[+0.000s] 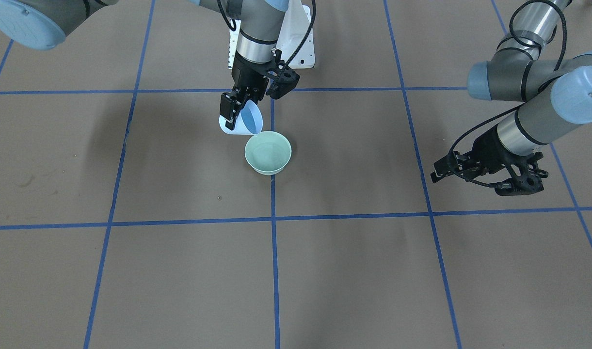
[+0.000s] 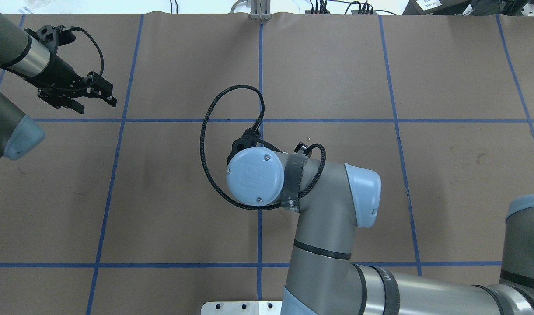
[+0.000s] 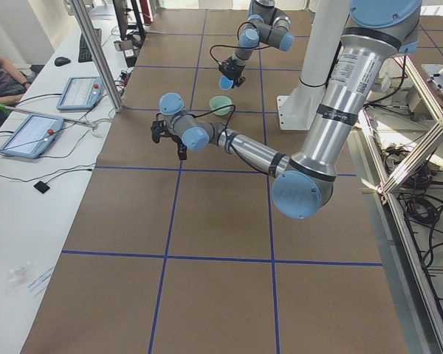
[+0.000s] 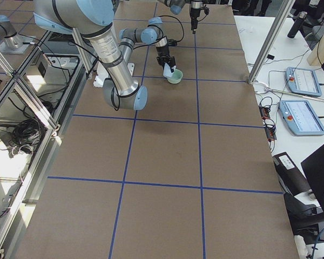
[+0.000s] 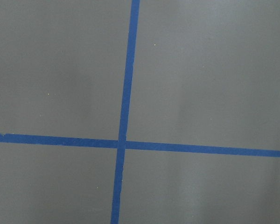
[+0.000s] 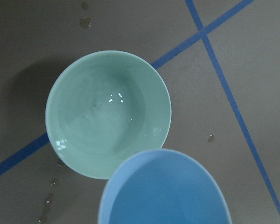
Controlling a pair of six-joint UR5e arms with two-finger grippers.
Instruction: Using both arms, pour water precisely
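Note:
My right gripper is shut on a light-blue cup and holds it tilted, its mouth just above the near rim of a pale-green bowl on the brown table. In the right wrist view the cup overlaps the lower edge of the bowl. Water shows only as small white glints on the bowl's bottom; no stream is visible. My left gripper hangs open and empty well off to the side, far from the bowl; it also shows in the overhead view. In the overhead view my right arm hides cup and bowl.
A few water drops lie on the table around the bowl. The white bolted pedestal stands behind the cup. Blue tape lines grid the tabletop. A side bench with tablets runs along the table's far edge.

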